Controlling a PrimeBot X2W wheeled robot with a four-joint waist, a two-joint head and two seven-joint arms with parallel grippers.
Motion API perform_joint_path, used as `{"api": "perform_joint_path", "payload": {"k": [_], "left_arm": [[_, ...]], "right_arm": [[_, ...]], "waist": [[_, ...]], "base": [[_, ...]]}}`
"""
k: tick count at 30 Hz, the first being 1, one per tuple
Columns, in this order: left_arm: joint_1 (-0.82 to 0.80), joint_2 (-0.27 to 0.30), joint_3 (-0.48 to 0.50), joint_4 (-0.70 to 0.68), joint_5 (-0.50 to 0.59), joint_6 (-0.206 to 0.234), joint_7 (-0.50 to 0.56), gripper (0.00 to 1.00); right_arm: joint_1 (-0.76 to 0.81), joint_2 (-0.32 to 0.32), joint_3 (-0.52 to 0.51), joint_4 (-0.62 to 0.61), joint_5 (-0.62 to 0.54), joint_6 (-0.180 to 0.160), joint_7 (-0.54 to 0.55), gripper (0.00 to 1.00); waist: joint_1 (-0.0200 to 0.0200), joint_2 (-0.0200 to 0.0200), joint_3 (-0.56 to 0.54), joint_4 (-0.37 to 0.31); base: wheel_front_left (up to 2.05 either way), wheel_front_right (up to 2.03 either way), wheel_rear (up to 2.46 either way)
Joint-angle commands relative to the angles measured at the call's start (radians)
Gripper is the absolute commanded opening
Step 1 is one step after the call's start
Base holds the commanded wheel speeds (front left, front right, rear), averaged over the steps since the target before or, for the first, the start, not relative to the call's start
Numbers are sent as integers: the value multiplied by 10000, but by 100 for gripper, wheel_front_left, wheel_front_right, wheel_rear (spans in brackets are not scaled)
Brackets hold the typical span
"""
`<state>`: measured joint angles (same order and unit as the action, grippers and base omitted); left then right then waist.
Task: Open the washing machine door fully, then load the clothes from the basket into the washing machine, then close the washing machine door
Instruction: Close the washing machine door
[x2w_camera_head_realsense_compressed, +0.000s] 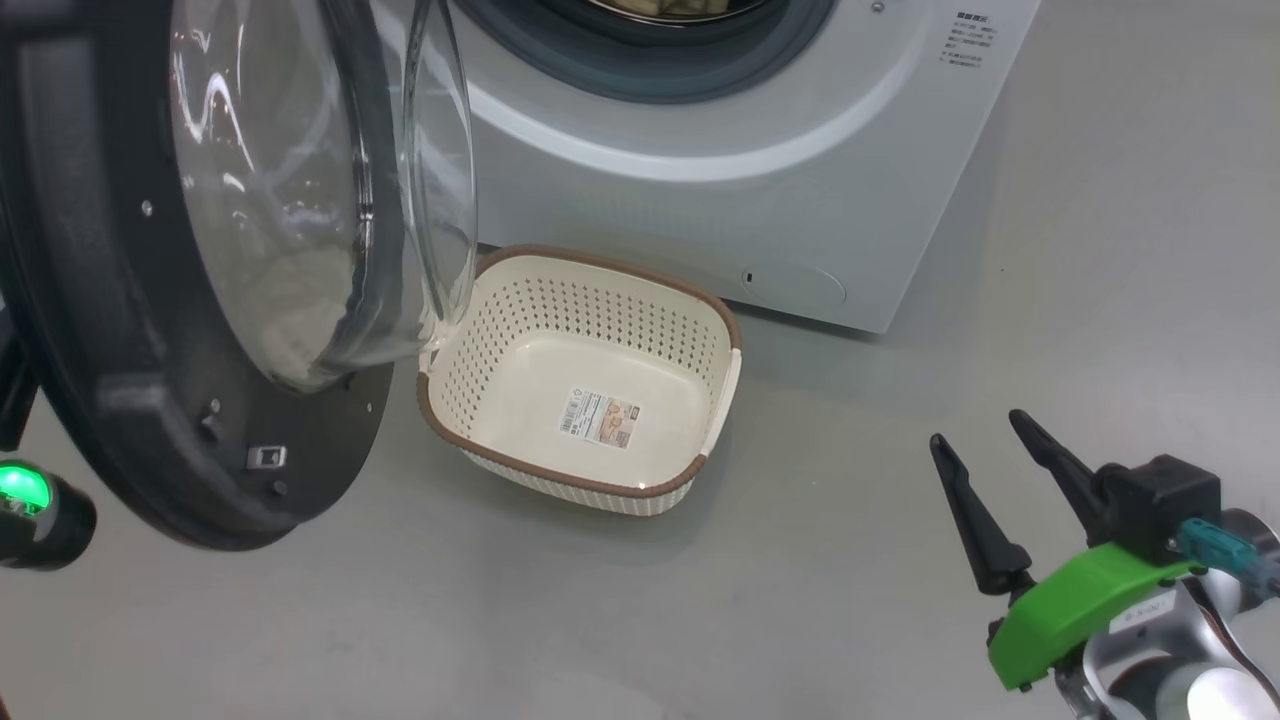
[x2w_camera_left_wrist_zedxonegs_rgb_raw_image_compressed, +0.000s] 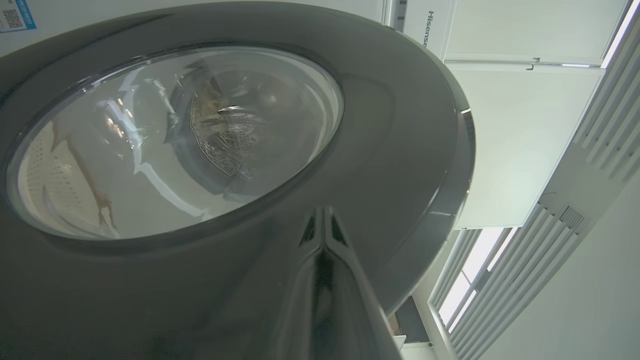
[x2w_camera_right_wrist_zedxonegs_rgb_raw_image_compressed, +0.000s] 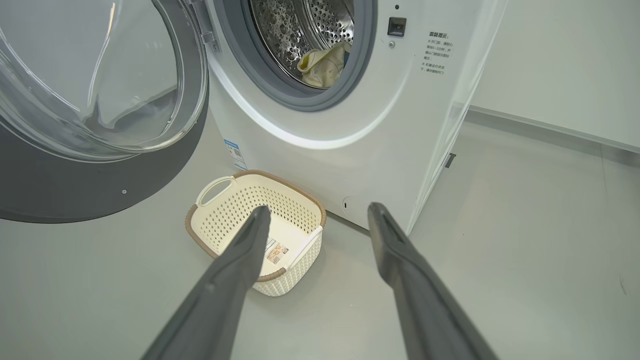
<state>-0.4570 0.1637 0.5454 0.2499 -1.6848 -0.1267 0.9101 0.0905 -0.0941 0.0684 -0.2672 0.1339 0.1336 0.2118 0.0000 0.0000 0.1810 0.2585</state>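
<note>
Left gripper (x2w_camera_left_wrist_zedxonegs_rgb_raw_image_compressed: 324, 260) is clenched, its two long dark fingers pressed together with nothing between them. Their tips meet their own reflection on the glossy black outer frame of the large round washing machine door (x2w_camera_left_wrist_zedxonegs_rgb_raw_image_compressed: 400, 150), just below its bulging clear glass bowl.

Right gripper (x2w_camera_head_realsense_compressed: 975, 430) hangs released, fingers spread wide and holding nothing, above the plain grey floor (x2w_camera_head_realsense_compressed: 800, 560) and well apart from the other things.

In the head view the door (x2w_camera_head_realsense_compressed: 100, 300) stands swung open at the left, its inner side and glass bowl facing the big white front-loading washing machine (x2w_camera_head_realsense_compressed: 700, 200).

Down on the floor sits the small rectangular cream plastic basket (x2w_camera_head_realsense_compressed: 590, 262) with perforated sides and a brown woven-look rim, just before the machine's lower front and partly under the door's edge. A label sticker shows on its bottom.

From the right wrist, a soft pale cream-yellow fabric garment (x2w_camera_right_wrist_zedxonegs_rgb_raw_image_compressed: 320, 65) lies inside the perforated steel drum, behind the grey rubber gasket.
</note>
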Motion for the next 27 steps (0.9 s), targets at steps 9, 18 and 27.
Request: {"api": "perform_joint_path", "payload": {"k": [9,18,27], "left_arm": [[58,-52,-221,-937,-105,-40,861,0],[258,-568,-762,-1598,-51,-40,1197,0],[114,-888,-1240,-2100,-36,-40,1127,0]], "right_arm": [[-497,131,202,-74,92,-29,-375,100],[-702,294,215,207,165,-29,-743,100],[-906,386,180,425,217,-29,-1039,100]], "waist": [[0,0,19,-293],[0,0,138,-945],[0,0,305,-1635]], "base": [[0,0,0],[0,0,0],[0,0,0]]}}
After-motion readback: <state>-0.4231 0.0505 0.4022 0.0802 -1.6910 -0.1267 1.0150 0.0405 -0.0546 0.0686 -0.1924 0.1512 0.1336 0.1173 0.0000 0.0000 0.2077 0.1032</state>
